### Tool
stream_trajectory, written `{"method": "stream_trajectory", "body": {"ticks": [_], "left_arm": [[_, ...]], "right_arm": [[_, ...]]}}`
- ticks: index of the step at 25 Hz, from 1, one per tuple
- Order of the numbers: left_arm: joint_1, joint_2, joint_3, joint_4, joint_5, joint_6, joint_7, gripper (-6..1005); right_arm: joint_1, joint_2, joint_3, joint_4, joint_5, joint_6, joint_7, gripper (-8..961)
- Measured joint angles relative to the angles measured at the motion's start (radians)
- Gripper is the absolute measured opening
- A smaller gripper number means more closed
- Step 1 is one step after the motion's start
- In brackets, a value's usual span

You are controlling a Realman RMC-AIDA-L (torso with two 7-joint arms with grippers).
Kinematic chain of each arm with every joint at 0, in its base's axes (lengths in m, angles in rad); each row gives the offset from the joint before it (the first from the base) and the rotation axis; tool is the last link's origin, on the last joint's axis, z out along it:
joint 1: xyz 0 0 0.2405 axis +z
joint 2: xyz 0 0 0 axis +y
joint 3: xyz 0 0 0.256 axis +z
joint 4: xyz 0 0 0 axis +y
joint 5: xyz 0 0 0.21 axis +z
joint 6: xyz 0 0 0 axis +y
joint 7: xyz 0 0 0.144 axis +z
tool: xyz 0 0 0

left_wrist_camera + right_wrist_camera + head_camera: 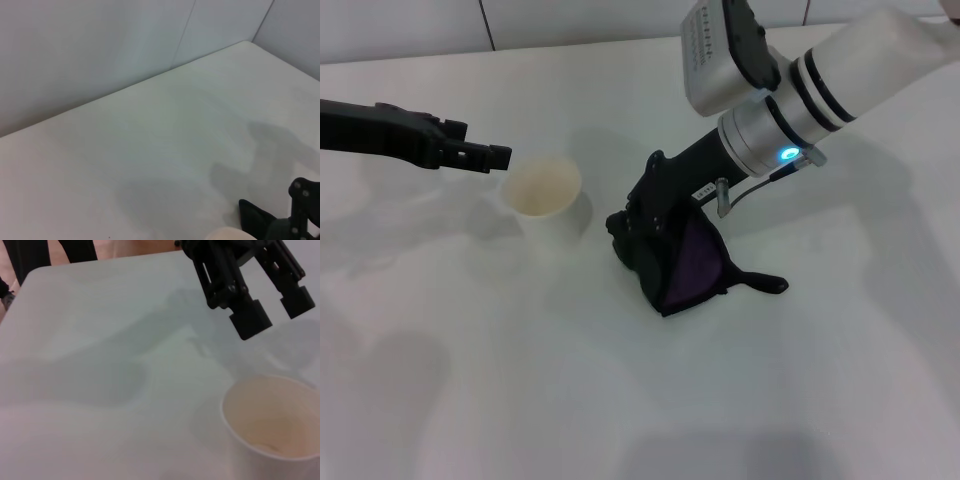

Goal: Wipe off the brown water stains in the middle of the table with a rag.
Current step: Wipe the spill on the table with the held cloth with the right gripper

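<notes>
My right gripper (642, 228) is a little above the bench (470, 380), jaws buried in the rag (682, 265); it seems to be pinching the cloth, though the folds hide the tips. The right arm slants in from the upper right, wrist angled steeply down, a blue light lit on its silver cuff. The rag lies bunched under and just right of the gripper, dark outside with a purplish inner fold showing, one corner trailing out to the right on the bench.

I see no brown stain anywhere on the white surface; if one is there, the rag covers it.

My left gripper (492, 156) hangs level above the bench at the left, arm reaching in horizontally, jaws parted with a clear gap in the right wrist view (272, 312). Just past its tips stands a pale paper cup (542, 190), upright, open-topped, near the rag but apart from it.
</notes>
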Motion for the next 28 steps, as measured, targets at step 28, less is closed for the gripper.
{"method": "stream_trajectory", "body": {"ticks": [28], "left_arm": [[0.001,-0.002,0.000,0.000,0.002,0.000,-0.003,890]], "right_arm": [[0.001,-0.002,-0.002,-0.030,-0.010,0.234,0.015,25]]}}
